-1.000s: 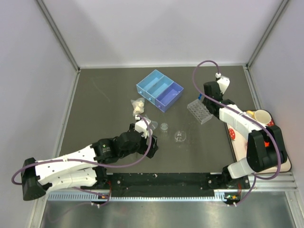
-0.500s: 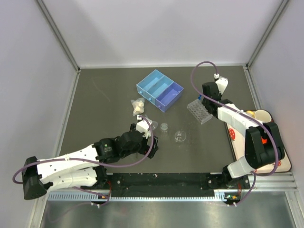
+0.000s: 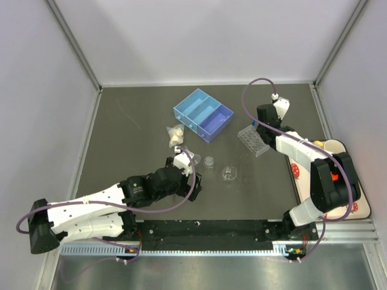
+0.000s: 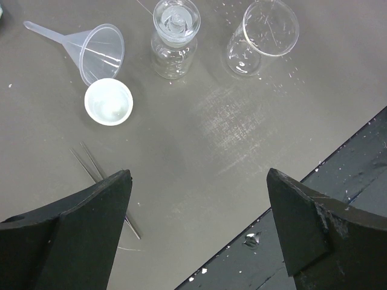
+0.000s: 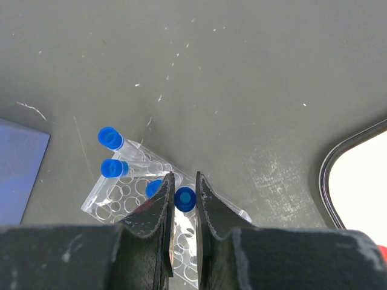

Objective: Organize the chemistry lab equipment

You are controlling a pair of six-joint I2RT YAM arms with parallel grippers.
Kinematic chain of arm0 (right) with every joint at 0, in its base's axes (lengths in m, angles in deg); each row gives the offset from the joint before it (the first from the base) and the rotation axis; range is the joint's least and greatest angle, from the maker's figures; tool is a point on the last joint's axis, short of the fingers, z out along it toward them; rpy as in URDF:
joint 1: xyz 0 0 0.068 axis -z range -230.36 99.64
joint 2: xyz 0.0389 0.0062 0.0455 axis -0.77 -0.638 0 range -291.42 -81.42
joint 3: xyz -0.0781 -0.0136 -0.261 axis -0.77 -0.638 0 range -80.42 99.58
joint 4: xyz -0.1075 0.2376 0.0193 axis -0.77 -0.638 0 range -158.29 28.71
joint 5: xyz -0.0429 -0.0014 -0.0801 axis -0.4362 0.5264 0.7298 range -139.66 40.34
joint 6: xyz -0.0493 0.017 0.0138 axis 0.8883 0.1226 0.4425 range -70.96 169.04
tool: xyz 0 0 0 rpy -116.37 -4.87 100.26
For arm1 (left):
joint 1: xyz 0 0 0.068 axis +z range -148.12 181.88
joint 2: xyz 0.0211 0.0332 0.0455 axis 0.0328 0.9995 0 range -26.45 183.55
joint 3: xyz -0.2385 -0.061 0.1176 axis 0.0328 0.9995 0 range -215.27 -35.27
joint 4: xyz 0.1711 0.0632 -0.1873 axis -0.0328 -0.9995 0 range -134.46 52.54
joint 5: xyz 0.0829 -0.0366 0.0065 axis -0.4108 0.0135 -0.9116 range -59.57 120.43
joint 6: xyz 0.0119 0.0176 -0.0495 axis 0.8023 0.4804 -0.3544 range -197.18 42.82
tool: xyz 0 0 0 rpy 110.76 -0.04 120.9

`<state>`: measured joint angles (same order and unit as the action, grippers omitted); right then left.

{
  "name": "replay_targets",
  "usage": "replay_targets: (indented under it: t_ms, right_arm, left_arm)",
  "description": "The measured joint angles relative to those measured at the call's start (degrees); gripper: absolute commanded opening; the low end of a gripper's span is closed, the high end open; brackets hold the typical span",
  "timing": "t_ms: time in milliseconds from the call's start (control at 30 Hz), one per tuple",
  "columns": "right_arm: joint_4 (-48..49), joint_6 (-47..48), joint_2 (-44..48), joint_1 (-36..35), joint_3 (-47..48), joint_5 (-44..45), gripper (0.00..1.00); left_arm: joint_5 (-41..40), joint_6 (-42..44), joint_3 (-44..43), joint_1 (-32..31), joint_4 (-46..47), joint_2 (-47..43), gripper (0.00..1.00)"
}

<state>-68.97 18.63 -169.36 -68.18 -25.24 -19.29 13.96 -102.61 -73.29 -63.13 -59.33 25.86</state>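
My right gripper (image 5: 185, 181) is shut on a blue-capped test tube (image 5: 185, 200), held upright over the clear holed tube rack (image 5: 112, 208). Three more blue-capped tubes (image 5: 110, 138) lean in the rack's holes. From above, the right gripper (image 3: 256, 125) sits at the rack's (image 3: 255, 144) far end. My left gripper (image 4: 198, 175) is open above bare table near the front edge, nothing between its fingers. Ahead of it lie a small funnel (image 4: 97, 48), a white round dish (image 4: 109, 101), a stoppered clear flask (image 4: 175, 36), a tiny beaker (image 4: 263, 36) and a thin stick (image 4: 91, 166).
A blue three-compartment bin (image 3: 204, 114) stands at the back centre, a crumpled pale item (image 3: 175, 134) beside it. A yellow mug (image 3: 334, 147) sits on the strawberry-patterned tray (image 3: 358, 210) at the right edge. The black front rail (image 4: 338, 175) runs just under the left gripper.
The right gripper has shifted slightly left over the rack with the tube still in it. The left arm has barely moved.
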Motion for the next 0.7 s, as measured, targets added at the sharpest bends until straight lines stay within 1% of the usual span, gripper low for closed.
replay_targets:
  t_ms: [100,533,700]
  right_arm:
    - [0.5,0.0,-0.3,0.0,0.0,0.0,0.0]
    - [2.5,-0.1,-1.0,0.0,-0.1,0.0,0.1]
    - [2.6,0.0,-1.1,-0.1,-0.1,0.0,0.11]
  left_arm:
    - [0.0,0.0,0.0,0.0,0.0,0.0,0.99]
    - [-0.1,0.0,0.0,0.0,0.1,0.2,0.99]
    - [-0.1,0.0,0.0,0.0,0.4,0.7,0.99]
